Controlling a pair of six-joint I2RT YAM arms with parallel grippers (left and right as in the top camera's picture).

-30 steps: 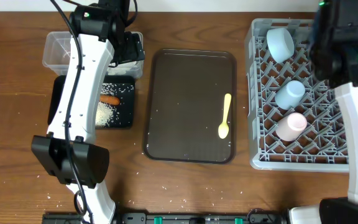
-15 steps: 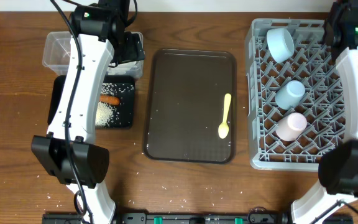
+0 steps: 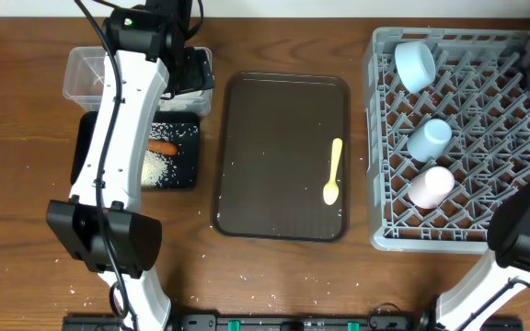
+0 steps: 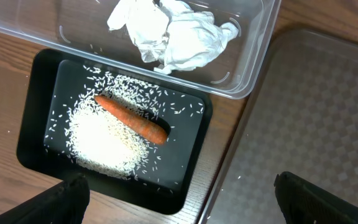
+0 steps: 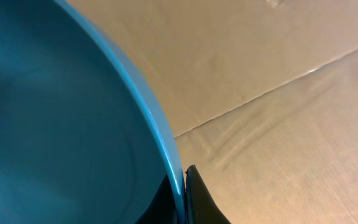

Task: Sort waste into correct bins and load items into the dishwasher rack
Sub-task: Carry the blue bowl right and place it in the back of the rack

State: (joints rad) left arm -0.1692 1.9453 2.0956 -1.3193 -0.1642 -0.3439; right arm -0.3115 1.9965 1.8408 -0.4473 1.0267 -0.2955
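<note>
From overhead, saw spoon on brown tray, and bowl, blue cup, pink cup in rack; could not see right jaws. From left wrist, found left gripper spread wide, holding nothing, above carrot and rice in black tray, tissues in tub. From right wrist only, met plate, pinched at rim by closed right gripper.

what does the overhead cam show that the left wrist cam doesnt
Only overhead: the grey rack holding a pink cup, a light blue cup and a pale bowl, plus the yellow spoon on the brown tray. Only left wrist: crumpled white tissues inside the clear tub, hidden under the left arm from above. Both: the black tray with the carrot on rice, the tub, part of the brown tray.
</note>
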